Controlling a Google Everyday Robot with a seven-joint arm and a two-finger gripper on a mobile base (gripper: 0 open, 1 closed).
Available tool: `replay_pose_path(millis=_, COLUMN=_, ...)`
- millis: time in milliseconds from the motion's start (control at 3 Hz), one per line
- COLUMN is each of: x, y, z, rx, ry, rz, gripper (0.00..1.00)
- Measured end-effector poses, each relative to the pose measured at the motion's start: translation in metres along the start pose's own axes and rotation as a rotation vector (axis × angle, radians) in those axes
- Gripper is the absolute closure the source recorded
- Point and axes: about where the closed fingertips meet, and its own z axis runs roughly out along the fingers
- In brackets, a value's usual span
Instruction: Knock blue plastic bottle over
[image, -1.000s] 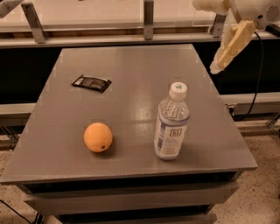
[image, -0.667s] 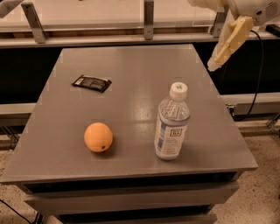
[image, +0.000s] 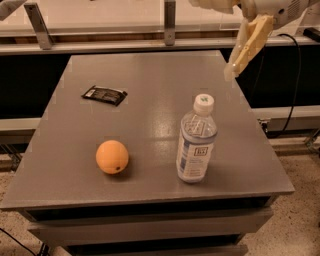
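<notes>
The blue plastic bottle (image: 197, 139) stands upright on the grey table (image: 150, 85), near its front right. It is clear, with a white cap bearing a green mark and a pale blue-white label with a dark square logo. An orange (image: 112, 156) lies to its left, shorter than the bottle. My gripper (image: 231, 72) hangs from the arm at the upper right, its pale yellow fingers pointing down-left over the table's right edge. It is above and behind the bottle, well apart from it.
A dark snack packet (image: 104, 94) lies flat on the table's left rear. Metal rails and posts (image: 170, 22) run behind the table. A black cable (image: 295, 95) hangs at the right. Speckled floor shows on the right side.
The gripper has moved a little to the left, toward the table's middle. The bottle, orange and packet have not moved.
</notes>
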Motion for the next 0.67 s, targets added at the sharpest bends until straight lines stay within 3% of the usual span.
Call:
replay_pose_path(millis=333, x=-0.001, y=0.0122, z=0.0035, rx=-0.019, ry=0.007, rz=0.044, gripper=0.0)
replay_pose_path(millis=667, x=-0.0024, y=0.0059, z=0.0048, rx=0.001, ry=-0.018, rz=0.045, gripper=0.0)
